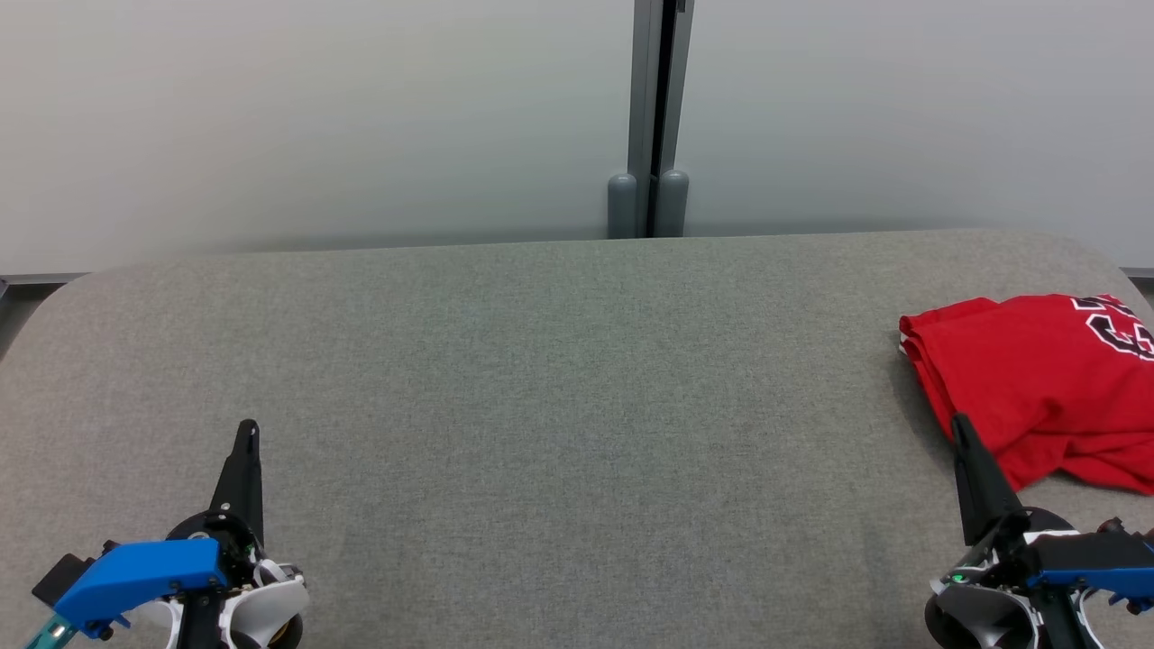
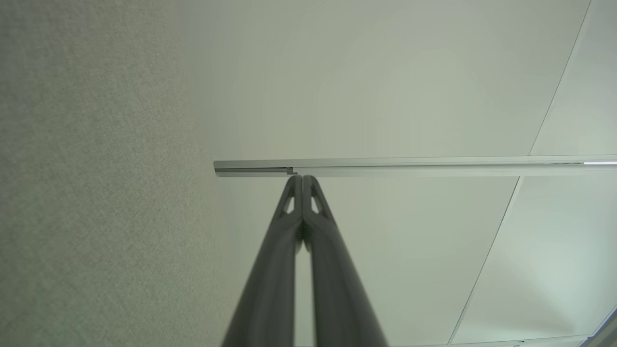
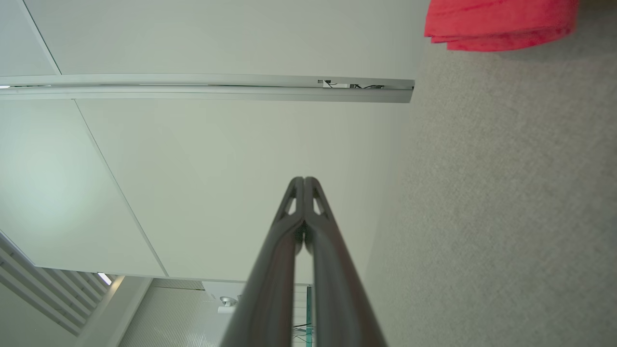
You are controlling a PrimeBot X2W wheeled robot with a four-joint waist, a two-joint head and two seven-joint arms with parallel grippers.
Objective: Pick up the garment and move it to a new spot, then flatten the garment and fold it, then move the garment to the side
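Head view.

1. Table (image 1: pixel 541 379): grey cloth-covered top with rounded corners. All places below are given relative to it.

2. Garment (image 1: pixel 1037 379): red top with black-and-white lettering, partly cut off by the picture's edge.
   - Place: the table's far right end.
   - Lie: loose stacked layers, the layered fold edge turned toward the table's middle, the near hem rumpled.
   - Handling, as judged: light, soft and limp, not fragile. The layers would likely slide apart if it is pinched at one point.
   - Hold, as judged: best taken at two spread points along the folded edge, through all layers.

3. Right gripper (image 1: pixel 960 425): over the table's front right.
   - Its tip appears in line with the garment's near left edge, but is held clear above it, not touching.
   - The fingers are pressed together, with nothing between them.

4. Left gripper (image 1: pixel 248 429): over the table's front left, well apart from the garment.
   - The fingers are pressed together and empty.
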